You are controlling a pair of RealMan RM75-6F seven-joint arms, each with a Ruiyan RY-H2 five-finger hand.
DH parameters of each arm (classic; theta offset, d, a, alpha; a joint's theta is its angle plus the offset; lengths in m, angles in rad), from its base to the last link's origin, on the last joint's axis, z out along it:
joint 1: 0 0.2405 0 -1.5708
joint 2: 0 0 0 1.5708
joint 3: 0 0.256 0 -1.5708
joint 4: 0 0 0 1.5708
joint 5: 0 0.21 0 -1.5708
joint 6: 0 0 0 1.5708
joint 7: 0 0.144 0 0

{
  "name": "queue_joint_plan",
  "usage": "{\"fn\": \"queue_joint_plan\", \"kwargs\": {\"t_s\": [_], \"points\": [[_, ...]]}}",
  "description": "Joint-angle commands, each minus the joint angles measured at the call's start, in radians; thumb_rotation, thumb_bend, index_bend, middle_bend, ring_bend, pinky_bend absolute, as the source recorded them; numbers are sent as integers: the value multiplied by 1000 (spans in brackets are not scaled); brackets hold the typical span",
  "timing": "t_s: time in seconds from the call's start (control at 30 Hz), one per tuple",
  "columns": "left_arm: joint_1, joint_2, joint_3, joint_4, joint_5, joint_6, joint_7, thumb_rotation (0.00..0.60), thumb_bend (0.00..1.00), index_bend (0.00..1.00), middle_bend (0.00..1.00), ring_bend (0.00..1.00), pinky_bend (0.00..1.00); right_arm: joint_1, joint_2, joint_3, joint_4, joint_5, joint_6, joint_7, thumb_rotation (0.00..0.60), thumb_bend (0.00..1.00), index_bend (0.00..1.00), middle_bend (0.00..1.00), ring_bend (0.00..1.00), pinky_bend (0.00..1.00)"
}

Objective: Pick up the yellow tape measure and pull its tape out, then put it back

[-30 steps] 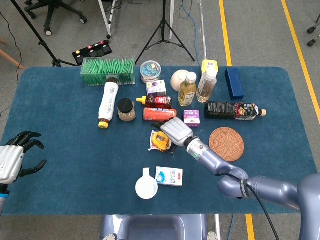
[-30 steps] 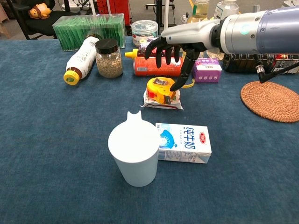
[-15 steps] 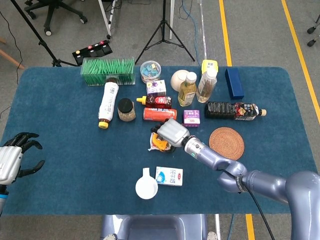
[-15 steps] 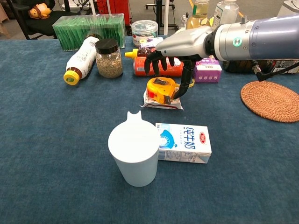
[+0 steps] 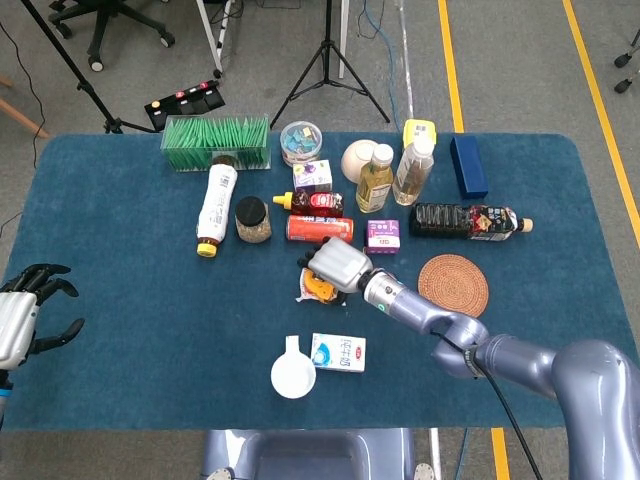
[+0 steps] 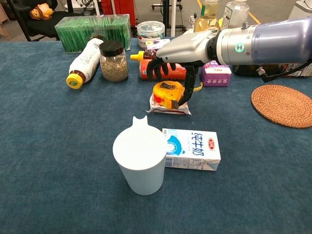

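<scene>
The yellow tape measure (image 6: 168, 93) lies on a small snack packet (image 6: 165, 107) in the middle of the blue table; in the head view a good part of the tape measure (image 5: 318, 288) shows beside my hand. My right hand (image 6: 178, 56) hangs over it, fingers curled down behind its far side and the thumb reaching down against its right side. The tape measure still rests on the packet. The same right hand (image 5: 338, 265) partly covers it from above in the head view. My left hand (image 5: 25, 318) hovers at the table's front left edge, fingers spread, holding nothing.
A white cup (image 6: 140, 161) and a milk carton (image 6: 192, 148) stand just in front of the tape measure. A red can (image 6: 146, 72), a purple box (image 6: 217, 75) and bottles crowd behind it. A woven coaster (image 6: 282, 105) lies to the right.
My right hand has moved left and lower over the tape measure, its fingers curling closer around it. The tape measure has not moved. My left hand drifted slightly left.
</scene>
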State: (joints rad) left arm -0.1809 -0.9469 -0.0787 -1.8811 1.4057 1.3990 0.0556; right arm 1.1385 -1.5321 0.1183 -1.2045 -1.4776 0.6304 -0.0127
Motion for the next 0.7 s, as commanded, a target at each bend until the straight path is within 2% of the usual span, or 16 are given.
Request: {"fn": "queue_joint_plan", "kwargs": {"t_s": [0.03,0.3,0.43,0.53,0.7], "points": [[2,0,-1,1,-5,2,0,600,229,423,256,164,290,10,-15,-4,23,-12,-2,21,516,0,261,338,321,302],[3,-1,-5,6,-16,-2,0,600,229,423,256,164,290,30,-39,-17,70,-42,-3,73,517,0,280,339,329,311],[4,-2,-5,8,-16,-1,-1,600,229,422,256,164,290,39,-55,-23,93,-47,-12,84,531,0,322,355,352,320],[5,-1,-6,11,-19,-1,-4,600,229,423,256,164,290,40,-63,-22,103,-46,-4,84,586,0,418,399,428,343],[3,-5,-5,18,-16,-7,-10,600,230,423,256,164,290,26,-72,-5,99,-12,15,51,600,0,545,483,581,430]]}}
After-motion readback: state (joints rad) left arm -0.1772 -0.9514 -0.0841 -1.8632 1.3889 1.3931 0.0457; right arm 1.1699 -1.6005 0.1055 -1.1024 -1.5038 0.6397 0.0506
